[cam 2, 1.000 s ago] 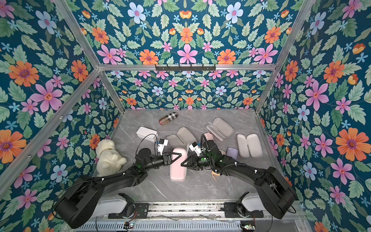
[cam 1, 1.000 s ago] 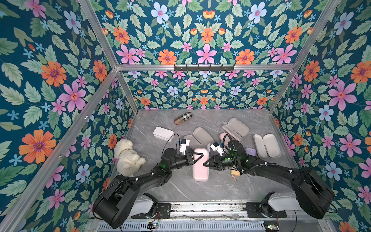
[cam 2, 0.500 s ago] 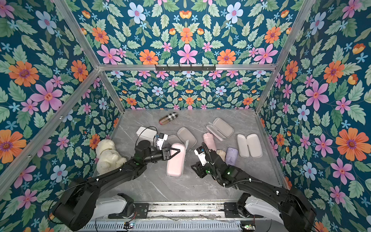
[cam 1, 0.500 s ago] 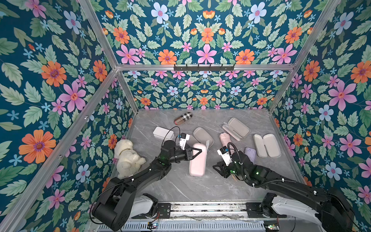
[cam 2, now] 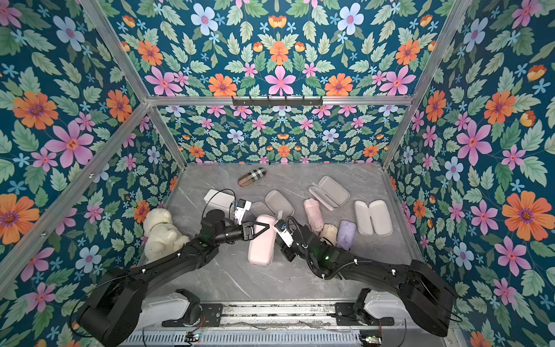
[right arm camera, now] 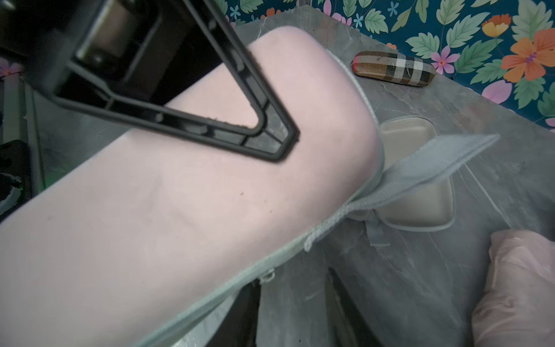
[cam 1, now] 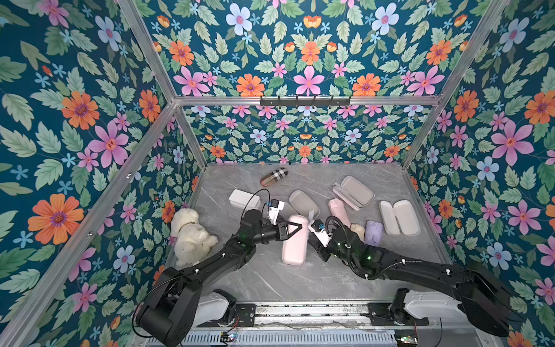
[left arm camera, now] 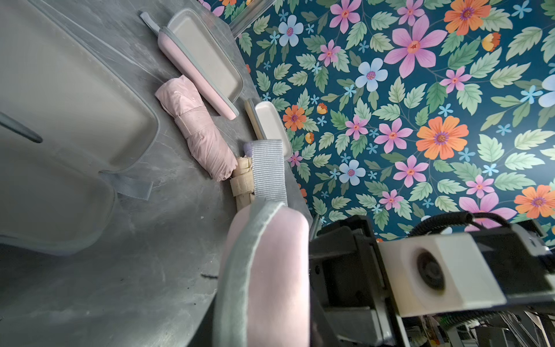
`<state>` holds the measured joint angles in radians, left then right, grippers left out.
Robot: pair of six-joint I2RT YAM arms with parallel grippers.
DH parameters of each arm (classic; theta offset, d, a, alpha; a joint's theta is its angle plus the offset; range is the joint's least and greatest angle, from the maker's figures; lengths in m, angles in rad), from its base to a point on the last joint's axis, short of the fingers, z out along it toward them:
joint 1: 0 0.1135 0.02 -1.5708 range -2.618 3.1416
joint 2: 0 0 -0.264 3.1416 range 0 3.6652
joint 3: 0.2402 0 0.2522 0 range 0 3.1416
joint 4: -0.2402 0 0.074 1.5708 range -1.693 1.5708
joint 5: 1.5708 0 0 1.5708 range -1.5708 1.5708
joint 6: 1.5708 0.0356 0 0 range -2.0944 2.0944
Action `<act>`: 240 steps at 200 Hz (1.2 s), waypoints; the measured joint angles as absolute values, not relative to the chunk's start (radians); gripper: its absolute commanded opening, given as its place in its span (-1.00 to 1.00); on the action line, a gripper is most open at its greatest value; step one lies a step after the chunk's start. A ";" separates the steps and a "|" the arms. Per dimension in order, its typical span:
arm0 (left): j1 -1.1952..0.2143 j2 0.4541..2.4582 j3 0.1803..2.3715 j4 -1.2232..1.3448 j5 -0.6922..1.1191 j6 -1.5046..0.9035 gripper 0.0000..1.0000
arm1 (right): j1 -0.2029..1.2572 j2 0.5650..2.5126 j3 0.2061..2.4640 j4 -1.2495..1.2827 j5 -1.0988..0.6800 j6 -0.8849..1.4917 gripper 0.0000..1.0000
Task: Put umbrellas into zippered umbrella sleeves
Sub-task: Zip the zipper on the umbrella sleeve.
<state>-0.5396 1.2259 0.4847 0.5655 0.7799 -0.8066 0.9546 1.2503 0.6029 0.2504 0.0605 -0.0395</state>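
Note:
A closed pink sleeve (cam 1: 295, 240) lies mid-table, and my left gripper (cam 1: 293, 229) is shut on its far end. One finger (right arm camera: 264, 132) lies flat on its top. My right gripper (right arm camera: 292, 275) stands open at the sleeve's right edge, with bare table between its jaws and the zipper pull (right arm camera: 267, 275) beside one fingertip. The sleeve's grey strap (left arm camera: 268, 168) sticks out at the far end. A pink umbrella (cam 1: 339, 211), a cream one (cam 1: 357, 231) and a lavender one (cam 1: 374, 232) lie to the right. Open sleeves lie behind: grey-beige (cam 1: 303, 202), pink (cam 1: 354, 190) and pale (cam 1: 399, 217).
A tan plaid roll (cam 1: 274, 177) lies near the back wall. A white box (cam 1: 244, 199) sits behind my left wrist. A white plush toy (cam 1: 190, 234) rests against the left wall. Flowered walls close in three sides.
The left gripper turned the pink sleeve's near end slightly left and kept hold. The right gripper drew back toward the front, then returned to the sleeve's right edge.

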 measured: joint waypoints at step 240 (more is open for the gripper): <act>-0.455 1.196 0.534 0.429 0.782 -0.762 -0.81 | 1.205 1.264 0.563 0.214 0.169 -0.315 -1.00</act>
